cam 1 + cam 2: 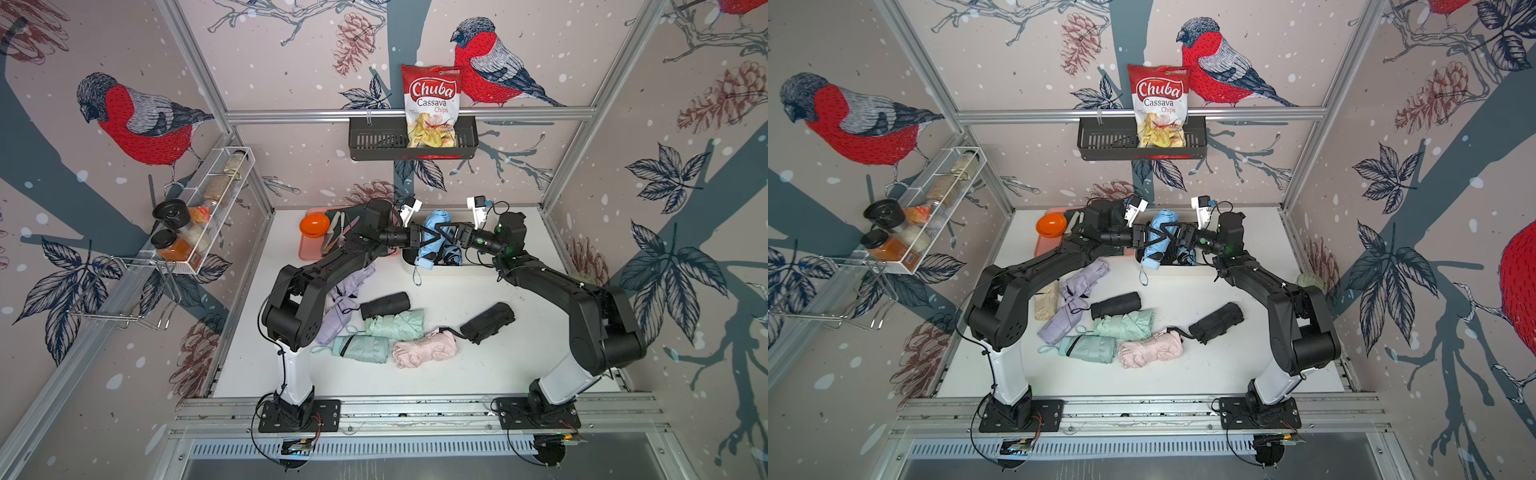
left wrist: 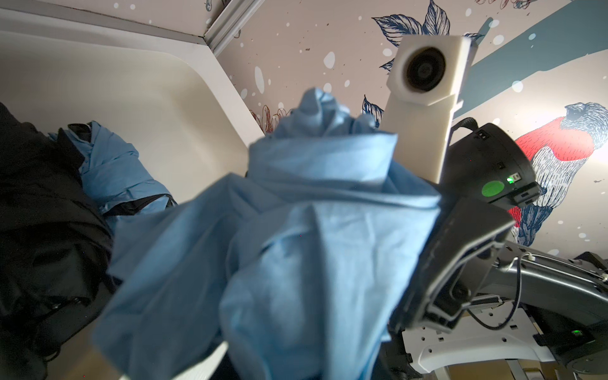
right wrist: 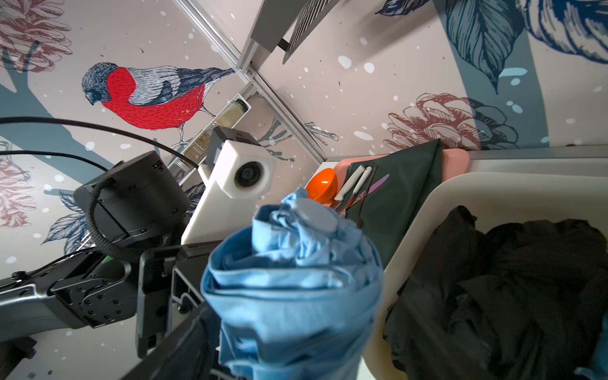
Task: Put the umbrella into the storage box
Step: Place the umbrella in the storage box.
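Observation:
A folded light-blue umbrella point(image 1: 439, 218) point(image 1: 1162, 220) hangs tilted over the left end of the cream-white storage box point(image 1: 457, 272) point(image 1: 1187, 269), its handle end low and its strap dangling over the box's front wall. My left gripper point(image 1: 430, 240) point(image 1: 1158, 240) is shut on the umbrella's middle from the left. My right gripper point(image 1: 448, 235) point(image 1: 1174, 235) reaches in from the right, jaws wide astride the same umbrella. Blue cloth point(image 2: 312, 230) point(image 3: 289, 296) looms large in both wrist views and hides the jaws. Dark folded umbrellas point(image 3: 510, 279) lie in the box point(image 2: 148, 108).
Several folded umbrellas lie on the white table in front: lilac point(image 1: 345, 299), black point(image 1: 384, 305), mint point(image 1: 395, 326), pink point(image 1: 424, 349). A pink tray point(image 1: 305, 249) with an orange bowl point(image 1: 314, 225) sits left of the box. A black basket point(image 1: 374, 141) hangs on the back wall.

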You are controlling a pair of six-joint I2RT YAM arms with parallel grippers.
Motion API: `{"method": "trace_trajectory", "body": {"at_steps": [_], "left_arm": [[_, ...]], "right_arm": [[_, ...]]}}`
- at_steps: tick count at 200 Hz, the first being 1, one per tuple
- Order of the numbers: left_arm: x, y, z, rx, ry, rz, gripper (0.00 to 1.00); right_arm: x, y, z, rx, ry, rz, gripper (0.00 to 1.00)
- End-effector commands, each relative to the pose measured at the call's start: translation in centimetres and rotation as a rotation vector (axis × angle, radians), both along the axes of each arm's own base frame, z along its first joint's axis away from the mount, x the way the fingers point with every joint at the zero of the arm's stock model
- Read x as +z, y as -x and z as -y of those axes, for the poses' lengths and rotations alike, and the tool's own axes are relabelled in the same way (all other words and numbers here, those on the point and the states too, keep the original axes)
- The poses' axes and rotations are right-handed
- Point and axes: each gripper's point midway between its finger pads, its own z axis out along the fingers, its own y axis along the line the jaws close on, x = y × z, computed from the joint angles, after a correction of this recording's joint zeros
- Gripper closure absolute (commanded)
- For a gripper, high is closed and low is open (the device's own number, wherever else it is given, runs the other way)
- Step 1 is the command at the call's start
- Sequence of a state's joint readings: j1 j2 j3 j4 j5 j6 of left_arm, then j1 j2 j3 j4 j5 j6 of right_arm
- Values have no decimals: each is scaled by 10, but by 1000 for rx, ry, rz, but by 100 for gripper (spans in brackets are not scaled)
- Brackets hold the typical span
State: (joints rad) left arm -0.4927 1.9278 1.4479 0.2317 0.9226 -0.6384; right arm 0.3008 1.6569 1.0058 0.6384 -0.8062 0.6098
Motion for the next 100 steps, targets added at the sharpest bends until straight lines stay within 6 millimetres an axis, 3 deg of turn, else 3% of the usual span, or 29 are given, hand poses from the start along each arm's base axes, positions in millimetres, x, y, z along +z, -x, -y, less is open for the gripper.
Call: {"method": "trace_trajectory", "body": {"at_steps": [1,21,49,81,100], "left_arm": [[13,-2,3,-17,28,68,80],[12,-5,3,0,24,65,71],[14,-9,1,29,19,70,42],[17,-13,-5,69,19,76,2],[19,-17,-17,120,22,81,1]], "right_arm": [[19,5,-6,56,-57,47,32],[18,4,-6,58,-56,39,55],[16,1,-3,36,-39,31,78],[16,-9,6,-28,10,22,81],[14,-20,16,-108,70,3,85]]}}
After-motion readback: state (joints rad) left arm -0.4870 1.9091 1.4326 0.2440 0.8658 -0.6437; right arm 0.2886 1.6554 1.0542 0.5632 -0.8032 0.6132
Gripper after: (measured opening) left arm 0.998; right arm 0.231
